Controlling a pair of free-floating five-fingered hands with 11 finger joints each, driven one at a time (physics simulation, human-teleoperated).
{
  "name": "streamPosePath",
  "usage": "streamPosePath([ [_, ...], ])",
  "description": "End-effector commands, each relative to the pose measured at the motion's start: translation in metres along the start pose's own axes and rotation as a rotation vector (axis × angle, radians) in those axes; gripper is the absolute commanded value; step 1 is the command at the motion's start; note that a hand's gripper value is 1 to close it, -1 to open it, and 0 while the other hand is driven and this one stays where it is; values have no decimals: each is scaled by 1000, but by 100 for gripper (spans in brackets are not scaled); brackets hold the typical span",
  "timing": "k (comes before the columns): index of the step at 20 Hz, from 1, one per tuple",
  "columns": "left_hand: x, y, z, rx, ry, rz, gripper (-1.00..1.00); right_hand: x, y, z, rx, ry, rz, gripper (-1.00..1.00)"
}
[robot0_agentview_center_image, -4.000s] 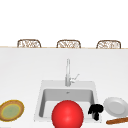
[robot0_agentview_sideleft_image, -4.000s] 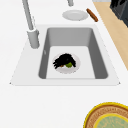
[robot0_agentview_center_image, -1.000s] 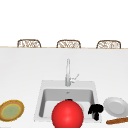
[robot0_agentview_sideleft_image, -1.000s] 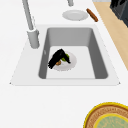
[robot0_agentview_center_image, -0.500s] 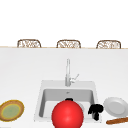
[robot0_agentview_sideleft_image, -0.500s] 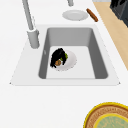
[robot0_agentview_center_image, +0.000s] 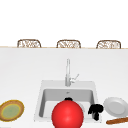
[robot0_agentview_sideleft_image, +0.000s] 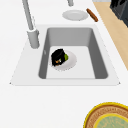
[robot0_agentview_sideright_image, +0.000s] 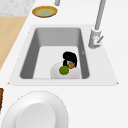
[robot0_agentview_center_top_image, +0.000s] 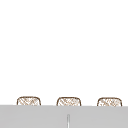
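In the sink basin (robot0_agentview_sideleft_image: 82, 52) lies a white plate (robot0_agentview_sideleft_image: 70, 63) (robot0_agentview_sideright_image: 55, 72) with a small green ball (robot0_agentview_sideright_image: 63, 70) on it. My left hand (robot0_agentview_sideleft_image: 58, 56) (robot0_agentview_sideright_image: 69, 57) hovers over the plate's faucet side, bunched up, its fingers curled round a small brown piece (robot0_agentview_sideright_image: 71, 65) next to the green ball (robot0_agentview_sideleft_image: 66, 57). In the front view a big red ball (robot0_agentview_center_image: 67, 114) covers that spot, and just a black tip of the left hand (robot0_agentview_center_image: 68, 99) pokes out above it. My right hand (robot0_agentview_center_image: 96, 110) hangs relaxed by the sink's right rim, holding nothing.
The faucet (robot0_agentview_center_image: 67, 73) stands behind the basin. An empty white plate (robot0_agentview_center_image: 115, 106) and a brown stick (robot0_agentview_center_image: 117, 121) lie on the counter to the right. A yellow-rimmed green plate (robot0_agentview_center_image: 11, 110) lies to the left. Three wicker chair backs (robot0_agentview_center_image: 68, 44) line the far edge.
The left hand lay spread across the plate in the sink four seconds ago. It has since drawn in and turned, now bunched over the plate's faucet side. The right hand has not moved.
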Motion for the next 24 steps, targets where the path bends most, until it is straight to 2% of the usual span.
streamPosePath([
  [1,5,13,7,-35,-33,-25,100,0,0,0,0,0,0,0],
  [2,5,19,16,-47,-29,-14,100,0,0,0,0,0,0,0],
  [5,7,35,35,-21,4,-12,100,0,0,0,0,0,0,0],
  [12,16,73,80,-5,-1,-34,100,0,0,0,0,0,0,0],
  [16,32,97,102,-16,3,-36,100,0,0,0,0,0,0,0],
  [20,50,120,126,-21,12,-21,100,0,0,0,0,0,0,0],
  [22,58,135,134,-8,22,-20,100,0,0,0,0,0,0,0],
  [24,67,147,144,9,16,-36,100,0,0,0,0,0,0,0],
])
